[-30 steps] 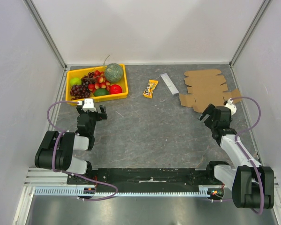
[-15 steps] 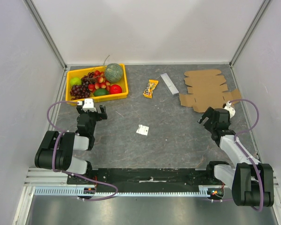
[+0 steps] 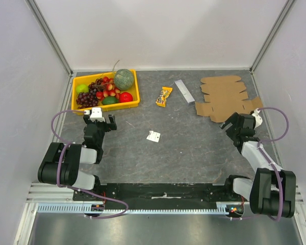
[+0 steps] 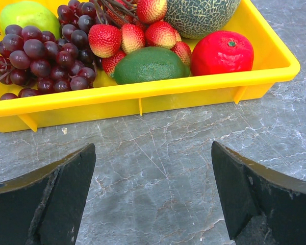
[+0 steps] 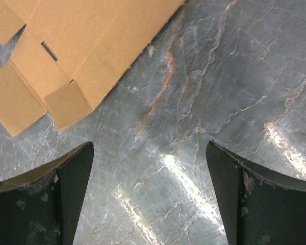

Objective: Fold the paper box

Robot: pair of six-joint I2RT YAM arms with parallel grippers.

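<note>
Paper box (image 3: 223, 97) lies flat and unfolded at the tabletop's (image 3: 183, 148) far right. Right hand (image 3: 230, 122) is released, jaws wide, just beside its near edge, likely lining up on a flap. Left hand (image 3: 103, 119) is released and hangs near the yellow fruit tray (image 3: 112, 106).

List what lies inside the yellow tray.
Dark grapes, strawberries, a netted melon, a red fruit, a dark green fruit and a pale green fruit. The floor of the tray beneath them is partly covered.

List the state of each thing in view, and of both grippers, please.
paper box: unfolded, lying flat.
left gripper: open, empty, facing the yellow tray.
right gripper: open, empty, near the paper box's edge.
yellow tray: filled with fruit.
snack packet: lying flat.
grey bar: lying flat.
white scrap: lying loose, alone.
</note>
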